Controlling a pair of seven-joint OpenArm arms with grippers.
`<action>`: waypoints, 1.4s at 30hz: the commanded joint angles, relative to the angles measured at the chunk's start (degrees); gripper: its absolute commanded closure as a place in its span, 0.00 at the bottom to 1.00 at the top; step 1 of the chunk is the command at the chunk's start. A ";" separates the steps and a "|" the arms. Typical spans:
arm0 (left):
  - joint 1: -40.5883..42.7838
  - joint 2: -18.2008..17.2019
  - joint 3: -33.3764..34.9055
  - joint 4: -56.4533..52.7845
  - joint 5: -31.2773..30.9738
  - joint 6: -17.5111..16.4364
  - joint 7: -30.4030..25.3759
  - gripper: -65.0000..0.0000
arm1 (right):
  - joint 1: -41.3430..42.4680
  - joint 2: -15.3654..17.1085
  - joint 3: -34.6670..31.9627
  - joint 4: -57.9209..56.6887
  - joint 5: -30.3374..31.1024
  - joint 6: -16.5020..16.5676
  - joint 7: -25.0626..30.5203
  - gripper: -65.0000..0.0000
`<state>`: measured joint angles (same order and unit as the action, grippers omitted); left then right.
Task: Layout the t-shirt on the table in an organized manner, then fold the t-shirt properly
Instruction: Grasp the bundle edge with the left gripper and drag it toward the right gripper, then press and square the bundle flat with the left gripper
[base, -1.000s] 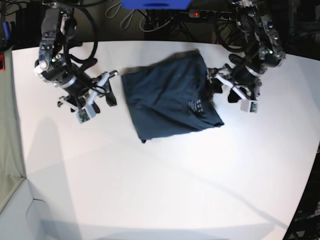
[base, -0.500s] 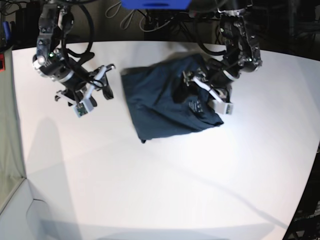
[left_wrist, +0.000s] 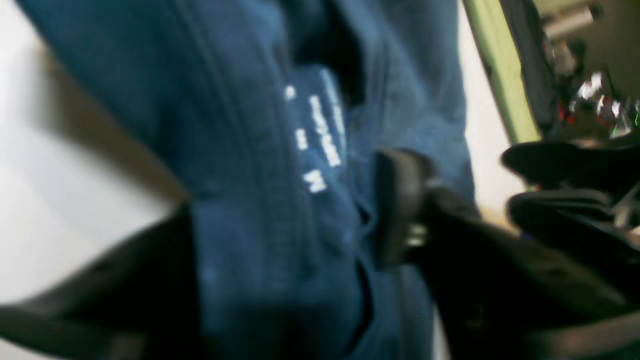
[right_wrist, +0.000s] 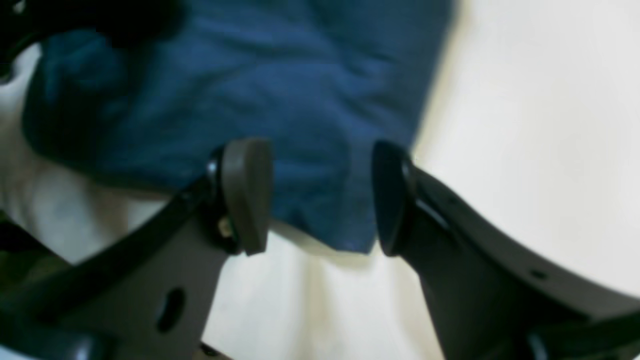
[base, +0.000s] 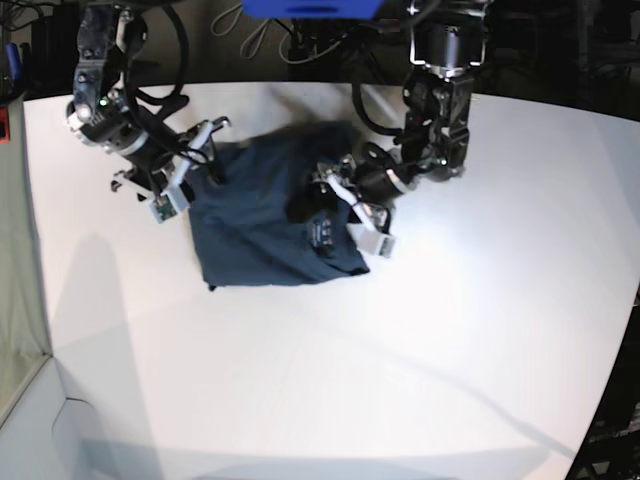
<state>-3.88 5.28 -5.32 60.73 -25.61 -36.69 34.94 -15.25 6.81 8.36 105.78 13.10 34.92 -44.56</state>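
Note:
The dark navy t-shirt (base: 260, 220) lies bunched on the white table (base: 400, 350), left of centre. My left gripper (base: 327, 207) is down on the shirt's right part, next to the pale neck label (base: 325, 233). In the blurred left wrist view, cloth (left_wrist: 250, 200) and label (left_wrist: 320, 135) fill the gap between the fingers of the left gripper (left_wrist: 290, 215), which is closing on the fabric. My right gripper (base: 200, 150) stands open at the shirt's upper left edge. The right wrist view shows the right gripper (right_wrist: 322, 195) with a shirt (right_wrist: 300, 100) corner between its fingertips, untouched.
Cables and dark equipment crowd the space behind the table's far edge, with a blue object (base: 310, 8) at top centre. The table ends in a curved edge on the right (base: 620, 330). A greenish surface (base: 15, 300) borders the left side.
My left arm has swung left onto the shirt and its fingers are closing on the cloth. The whole shirt has slid leftward with it. The right gripper now meets the shirt's edge, still open.

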 joint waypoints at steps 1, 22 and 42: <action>-0.47 0.04 1.06 -3.10 7.19 3.32 6.69 0.63 | -0.01 0.53 0.30 1.08 0.66 0.20 0.99 0.55; -18.32 -5.67 31.92 -10.40 39.36 2.62 5.28 1.00 | -5.28 2.20 13.22 6.00 0.74 0.20 1.08 0.55; -24.03 -21.23 46.95 1.12 40.95 -3.31 -6.59 1.00 | -6.60 0.88 16.47 5.92 0.66 0.20 1.08 0.55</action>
<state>-27.68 -14.92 41.47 62.65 11.88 -39.22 23.27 -21.93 7.11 24.62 110.69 13.30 34.92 -44.73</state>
